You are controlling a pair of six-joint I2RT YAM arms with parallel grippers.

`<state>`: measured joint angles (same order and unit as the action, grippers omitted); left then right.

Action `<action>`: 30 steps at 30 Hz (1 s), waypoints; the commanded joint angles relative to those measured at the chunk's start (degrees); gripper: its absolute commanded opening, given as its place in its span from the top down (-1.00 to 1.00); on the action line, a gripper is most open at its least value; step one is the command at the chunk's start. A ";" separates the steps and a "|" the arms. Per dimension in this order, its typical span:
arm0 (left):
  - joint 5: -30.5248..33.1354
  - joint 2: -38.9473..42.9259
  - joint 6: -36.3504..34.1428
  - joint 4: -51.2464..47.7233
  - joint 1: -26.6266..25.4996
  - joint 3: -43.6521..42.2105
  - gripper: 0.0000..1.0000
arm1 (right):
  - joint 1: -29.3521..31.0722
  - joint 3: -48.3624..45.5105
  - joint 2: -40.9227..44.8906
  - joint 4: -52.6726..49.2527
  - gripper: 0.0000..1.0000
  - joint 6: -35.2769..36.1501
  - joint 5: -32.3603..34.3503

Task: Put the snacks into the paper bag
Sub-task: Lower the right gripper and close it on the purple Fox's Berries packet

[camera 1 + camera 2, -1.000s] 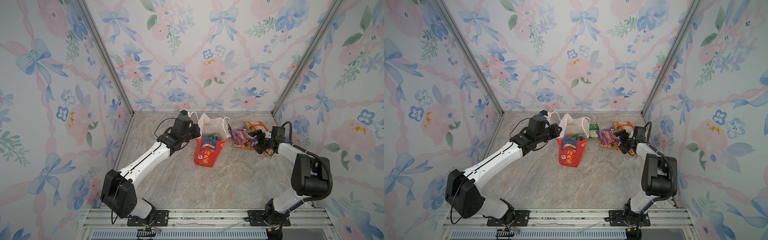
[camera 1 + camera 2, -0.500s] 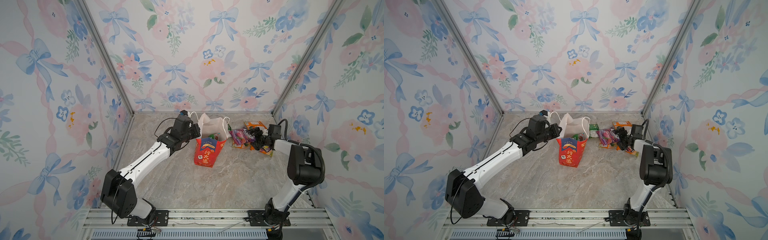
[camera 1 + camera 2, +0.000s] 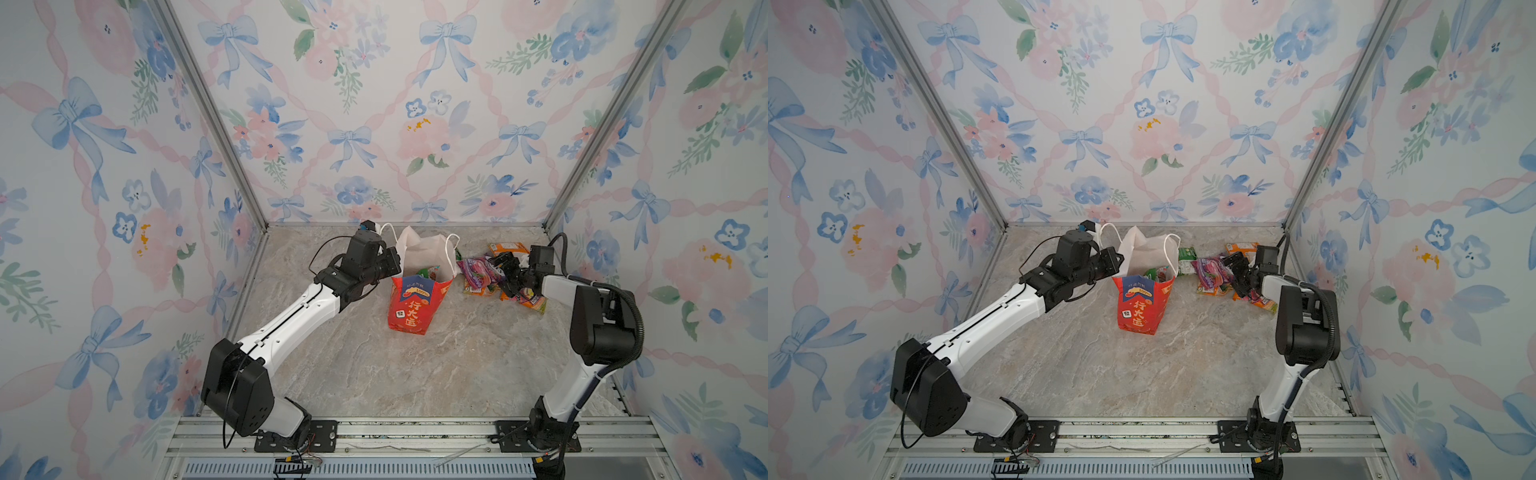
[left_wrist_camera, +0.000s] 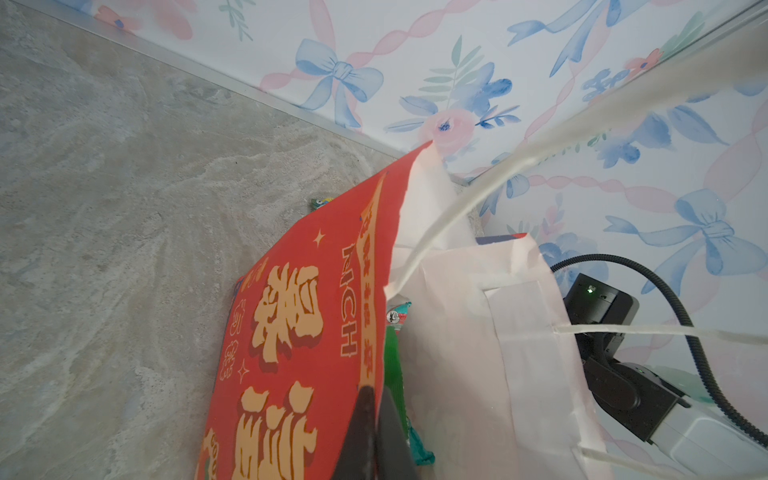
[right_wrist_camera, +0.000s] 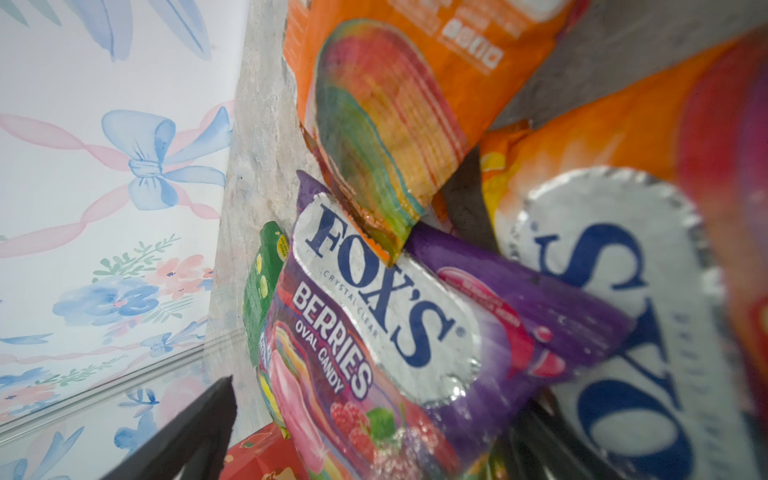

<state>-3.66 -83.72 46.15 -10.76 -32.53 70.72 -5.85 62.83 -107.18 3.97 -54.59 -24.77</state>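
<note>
Nearest in both top views runs a metal rail [image 3: 415,428] carrying both arm bases; beyond it spreads the marbled table [image 3: 374,374]. Around mid-table stands the paper bag [image 3: 409,307] [image 3: 1140,307] — red, upright, its mouth open and white inside, cord handles up; a green packet [image 3: 426,272] already lies in it. The left claw [image 3: 392,266] meets the bag from the left at rim height; in the left wrist view its fingers [image 4: 365,428] are pressed together on the top edge of the bag's red side wall, one finger outside and one inside.

Right of the bag the other snacks lie in a loose heap on the table; nearest is an orange-pink packet [image 3: 528,300], partly under the right arm's wrist. The right claw [image 3: 503,273] hangs low over the heap with its jaws spread wide — clamped on nothing; in the right wrist view a purple packet [image 5: 374,316] printed FOX'S BERRIES lies between its two dark fingers [image 5: 187,436]; whether they touch it I cannot tell. An orange packet [image 3: 507,248] sits farther back, its corner overlapping the purple one; a green-and-white packet [image 3: 1187,254] lies just behind the bag's right handle. Behind everything rises the floral wall [image 3: 415,124].
</note>
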 commanded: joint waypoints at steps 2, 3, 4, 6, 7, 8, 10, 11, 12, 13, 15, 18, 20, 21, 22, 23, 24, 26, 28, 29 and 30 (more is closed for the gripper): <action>0.06 -0.15 -0.34 -0.82 0.06 -0.76 1.00 | 1.07 1.63 0.02 0.07 -0.98 2.90 1.66; 0.06 -0.15 -0.32 -0.79 0.12 -0.76 1.00 | 0.98 1.77 0.26 0.16 -0.95 3.16 1.66; 0.07 -0.13 -0.35 -0.76 0.15 -0.76 1.00 | 0.97 1.77 0.37 0.16 -0.92 3.30 1.57; 0.09 -0.21 -0.27 -0.84 0.18 -0.76 1.00 | 0.94 1.71 0.64 0.58 -0.85 3.57 1.82; -0.03 -0.32 -0.27 -0.84 0.17 -0.76 1.00 | 0.86 1.60 0.74 0.89 -0.81 3.59 1.84; -0.02 -0.25 -0.27 -0.81 0.10 -0.76 1.00 | 0.84 1.55 0.74 1.19 -0.77 3.69 1.86; -0.03 -0.14 -0.27 -0.87 0.10 -0.81 1.00 | 0.75 1.43 0.71 1.45 -0.71 3.85 1.67; 0.05 -0.13 -0.27 -0.84 0.10 -0.84 1.00 | 0.66 1.42 0.65 1.48 -0.69 3.95 1.66; 0.06 -0.14 -0.29 -0.83 0.10 -0.85 1.00 | 0.66 1.45 0.66 1.48 -0.68 4.09 1.74; 0.07 -0.07 -0.27 -0.77 0.11 -0.85 1.00 | 0.59 1.42 0.67 1.48 -0.67 4.38 1.83; 0.07 -0.08 -0.31 -0.86 0.15 -0.85 1.00 | 0.46 1.26 0.90 1.56 -0.64 4.84 1.98; 0.15 -0.17 -0.28 -0.74 0.11 -0.85 1.00 | 0.21 1.08 1.46 1.49 -0.62 5.74 2.41; 0.00 -0.20 -0.26 -0.84 0.08 -0.76 1.00 | -0.02 1.05 1.77 1.13 -0.62 6.39 2.71; 0.04 -0.19 -0.25 -0.79 0.11 -0.76 1.00 | -0.04 1.02 1.95 1.13 -0.62 6.62 2.84; -0.01 -0.29 -0.27 -0.83 0.15 -0.76 1.00 | -0.07 0.71 2.34 1.04 -0.62 6.84 3.24; -0.02 -0.29 -0.27 -0.83 0.10 -0.76 1.00 | -0.12 0.40 2.78 1.04 -0.62 7.14 3.71; -0.02 -0.29 -0.27 -0.87 0.05 -0.76 1.00 | -0.18 0.32 3.14 0.89 -0.62 7.49 4.08; 0.02 -0.11 -0.20 -0.80 0.13 -0.76 1.00 | -0.21 0.35 3.79 -0.32 -0.62 8.59 4.73; -0.03 -0.19 -0.18 -0.83 0.09 -0.76 1.00 | -0.22 0.30 3.95 -0.58 -0.62 9.05 4.65; -0.02 -0.18 -0.18 -0.81 0.10 -0.76 1.00 | -0.35 0.22 3.90 -0.31 -0.62 8.98 4.36; -0.03 -0.18 -0.18 -0.81 0.01 -0.76 1.00 | -0.37 0.19 3.82 0.09 -0.62 8.81 4.28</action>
<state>-3.64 -83.72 46.15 -10.76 -32.53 70.72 -5.69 62.87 -104.95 3.77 -47.44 -21.10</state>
